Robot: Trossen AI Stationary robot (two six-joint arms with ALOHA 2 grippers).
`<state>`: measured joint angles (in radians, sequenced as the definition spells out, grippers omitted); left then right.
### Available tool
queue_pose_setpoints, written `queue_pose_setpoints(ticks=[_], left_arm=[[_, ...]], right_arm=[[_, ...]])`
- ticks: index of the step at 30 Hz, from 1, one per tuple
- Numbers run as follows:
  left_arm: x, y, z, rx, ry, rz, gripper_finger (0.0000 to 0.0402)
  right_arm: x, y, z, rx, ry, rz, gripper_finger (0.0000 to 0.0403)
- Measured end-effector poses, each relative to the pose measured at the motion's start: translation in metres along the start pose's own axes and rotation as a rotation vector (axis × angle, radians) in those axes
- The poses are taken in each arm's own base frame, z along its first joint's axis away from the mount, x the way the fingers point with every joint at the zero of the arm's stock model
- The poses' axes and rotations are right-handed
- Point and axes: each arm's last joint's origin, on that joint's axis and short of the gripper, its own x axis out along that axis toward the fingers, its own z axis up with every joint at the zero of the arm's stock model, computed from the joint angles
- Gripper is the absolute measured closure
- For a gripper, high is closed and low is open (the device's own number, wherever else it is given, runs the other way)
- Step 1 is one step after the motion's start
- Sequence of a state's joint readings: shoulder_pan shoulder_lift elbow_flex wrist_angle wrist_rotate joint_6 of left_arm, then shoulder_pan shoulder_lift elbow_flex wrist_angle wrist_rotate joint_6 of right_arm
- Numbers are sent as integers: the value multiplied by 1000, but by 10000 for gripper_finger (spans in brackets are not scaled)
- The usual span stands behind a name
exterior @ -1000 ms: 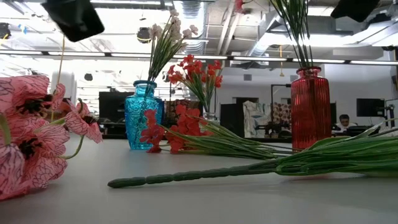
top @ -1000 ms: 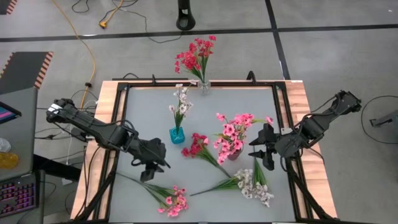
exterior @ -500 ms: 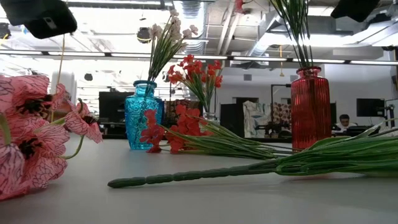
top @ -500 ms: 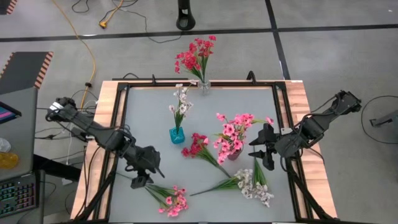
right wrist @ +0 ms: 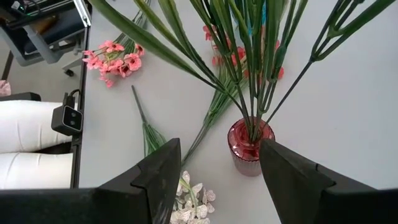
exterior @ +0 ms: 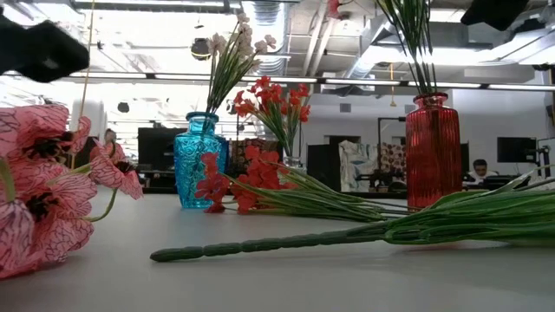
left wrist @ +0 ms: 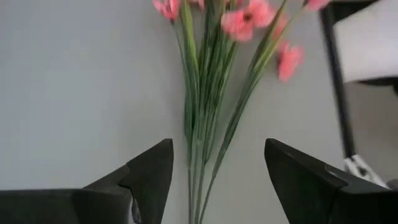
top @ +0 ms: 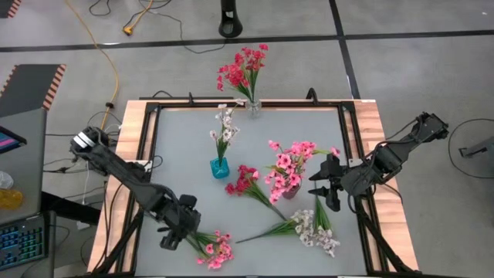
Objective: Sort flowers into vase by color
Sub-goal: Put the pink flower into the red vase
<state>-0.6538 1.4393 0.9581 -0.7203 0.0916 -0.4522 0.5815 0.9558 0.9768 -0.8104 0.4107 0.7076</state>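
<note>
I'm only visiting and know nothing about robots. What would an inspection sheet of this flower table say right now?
Surface: grey table, wooden side rails.
Job's things: red flowers in clear vase; white sprig in blue vase; pink flowers in red vase; loose pink sprig, red sprig and white sprig lying flat.
Clutter: nothing seen.
Hands: left hand open, straddling the pink sprig's stems; right hand open beside the red vase.
Cables: yellow cable on floor.
Surroundings: keyboard at left.
</note>
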Motion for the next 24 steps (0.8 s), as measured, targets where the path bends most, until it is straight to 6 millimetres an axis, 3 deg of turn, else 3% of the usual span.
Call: queue_pose_setpoints(ticks=[17,24], left_arm=[[71,-4,-1,-21,205,31,162],[79,-3,0,-142,197,96,177]], right_arm=[[0,0,0,2,-2,0,159],[5,2,-1,-7,11,-13,159]])
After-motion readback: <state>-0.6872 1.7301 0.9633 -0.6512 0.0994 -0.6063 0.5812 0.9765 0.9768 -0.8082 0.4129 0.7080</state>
